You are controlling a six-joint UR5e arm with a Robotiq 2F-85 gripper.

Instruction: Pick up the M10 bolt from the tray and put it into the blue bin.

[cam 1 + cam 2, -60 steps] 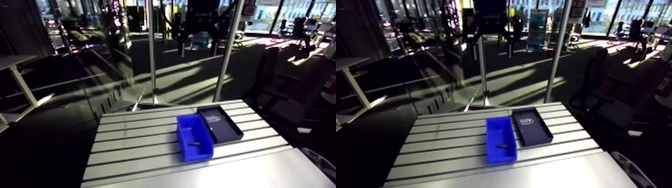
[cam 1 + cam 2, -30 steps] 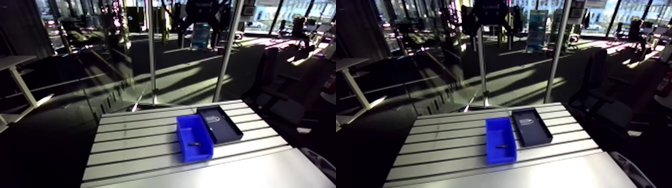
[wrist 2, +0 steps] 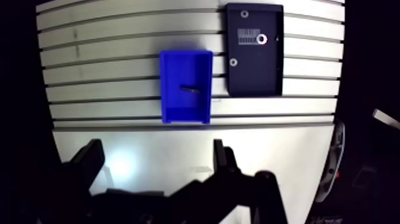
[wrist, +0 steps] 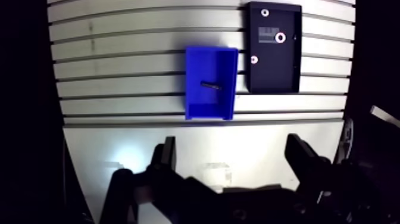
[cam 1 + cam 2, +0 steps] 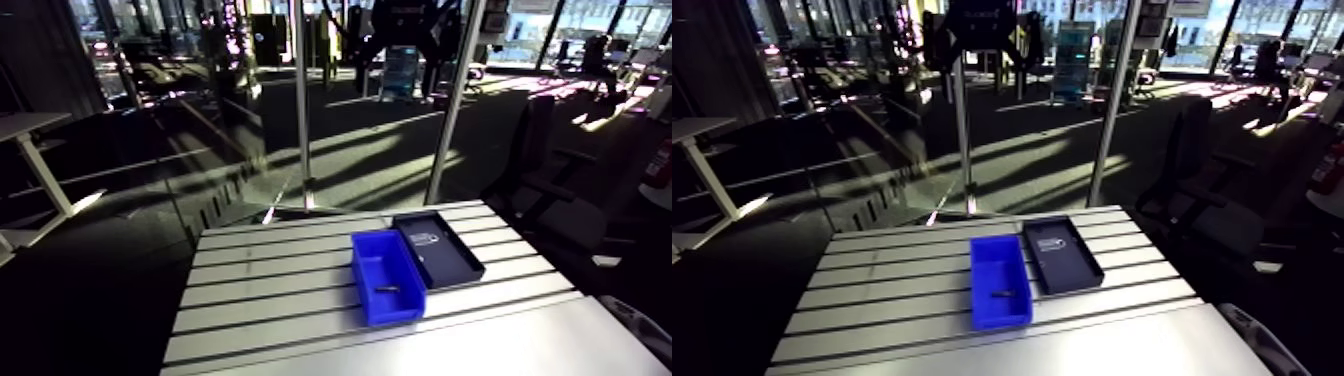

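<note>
In the arm view, we see the M10 bolt (image 5: 388,288) lying on its side on the floor of the blue bin (image 5: 393,312), not in the tray (image 5: 452,264). The tray sits just beside the bin, at its two o'clock, on the slotted table (image 5: 260,290). We judge the bolt to be a small, stiff steel piece, dense for its size, and smooth and round enough to roll or slip. If it had to be taken up again, the hold belongs across the shank near its middle, with the fingers crosswise to its length.

In the wrist view, the gripper (image 4: 231,149) hangs high over the table, its fingers (image 4: 168,156) spread wide with nothing between them. The bolt lies well apart from it, ahead at about twelve o'clock and a touch toward eleven. The tray, ahead at about one o'clock, shows only a few small pale rings (image 4: 280,37) and a label. By our reading, the placing is done.
</note>
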